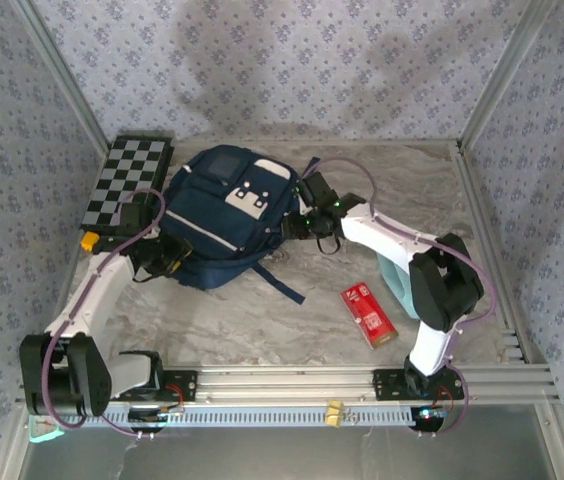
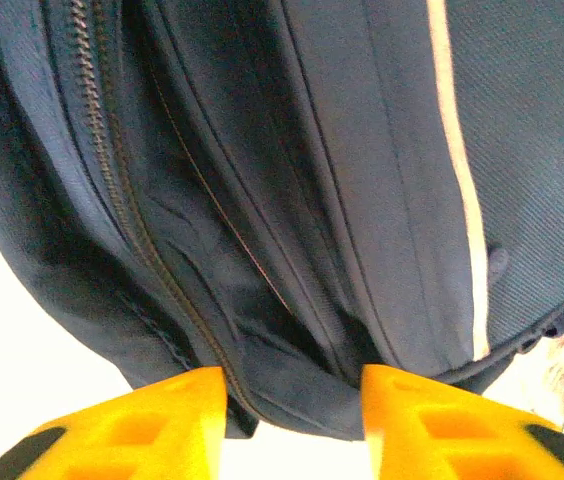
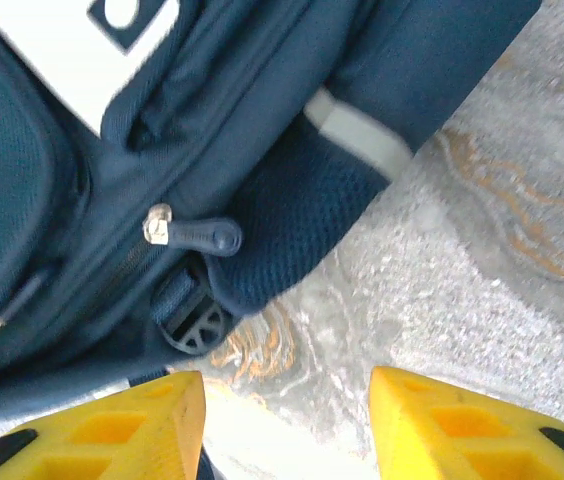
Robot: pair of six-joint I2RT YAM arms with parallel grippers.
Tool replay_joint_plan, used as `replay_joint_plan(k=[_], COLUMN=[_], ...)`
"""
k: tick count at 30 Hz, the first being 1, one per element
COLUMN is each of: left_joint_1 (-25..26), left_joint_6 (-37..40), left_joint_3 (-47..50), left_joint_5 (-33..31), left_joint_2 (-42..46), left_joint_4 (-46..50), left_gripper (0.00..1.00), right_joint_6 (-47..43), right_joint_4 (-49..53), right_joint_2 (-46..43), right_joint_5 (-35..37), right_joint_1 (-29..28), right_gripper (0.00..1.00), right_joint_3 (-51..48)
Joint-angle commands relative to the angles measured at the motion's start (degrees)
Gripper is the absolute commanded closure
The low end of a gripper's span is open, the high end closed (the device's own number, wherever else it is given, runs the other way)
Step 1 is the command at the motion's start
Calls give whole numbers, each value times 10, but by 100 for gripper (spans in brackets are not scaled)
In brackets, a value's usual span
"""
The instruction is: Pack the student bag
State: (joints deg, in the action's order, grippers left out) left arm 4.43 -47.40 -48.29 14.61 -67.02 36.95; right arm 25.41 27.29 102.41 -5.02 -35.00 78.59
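Student bag (image 1: 224, 215): navy backpack with white patches near its top and a thin white stripe. It lies flat on the far-left part of the marbled table (image 1: 262, 320), with one dark strap trailing toward the near right.
Checkerboard (image 1: 127, 180): black and white, far-left corner, just left of the bag.
Left gripper (image 1: 165, 256): at the bag's near-left edge.
Right gripper (image 1: 297, 225): at the bag's right side.
Red packet (image 1: 369, 313): flat on the table, near right, well apart from the bag.
Pale blue object (image 1: 392, 280): just right of the packet, partly hidden by the right arm.
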Motion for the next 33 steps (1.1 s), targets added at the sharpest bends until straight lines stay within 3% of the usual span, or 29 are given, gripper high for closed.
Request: replay_joint_plan(k=[1, 4, 7, 12, 16, 20, 25, 30, 33], left_joint_1=[20, 34, 85, 200, 257, 265, 260, 263, 275], left_joint_6=[-1, -15, -55, -224, -290, -277, -235, -174, -221], left_joint_3=[-28, -30, -33, 15, 6, -24, -72, -110, -93], left_joint_5=[-42, -48, -61, -71, -120, -126, -123, -115, -121], left_joint_2=[42, 53, 52, 45, 12, -33, -92, -124, -111], left_joint_4=[42, 41, 33, -92, -117, -146, -117, -68, -53], left_gripper=[52, 51, 47, 37, 33, 35, 44, 41, 40], right_joint_6=[43, 48, 33, 26, 39, 73, 93, 92, 95], right_joint_4=[44, 67, 91, 74, 59, 59, 69, 69, 96], right_joint_2=[33, 63, 71, 66, 70, 101, 139, 149, 148], right_joint_5=[-49, -51, -2, -10, -10, -31, -32, -37, -53], right_joint_1=[3, -2, -20, -20, -8, -2, 2, -6, -1], right_gripper=[54, 57, 56, 54, 50, 51, 54, 56, 56], right_joint_3=[63, 115, 126, 85, 82, 120, 184, 194, 189])
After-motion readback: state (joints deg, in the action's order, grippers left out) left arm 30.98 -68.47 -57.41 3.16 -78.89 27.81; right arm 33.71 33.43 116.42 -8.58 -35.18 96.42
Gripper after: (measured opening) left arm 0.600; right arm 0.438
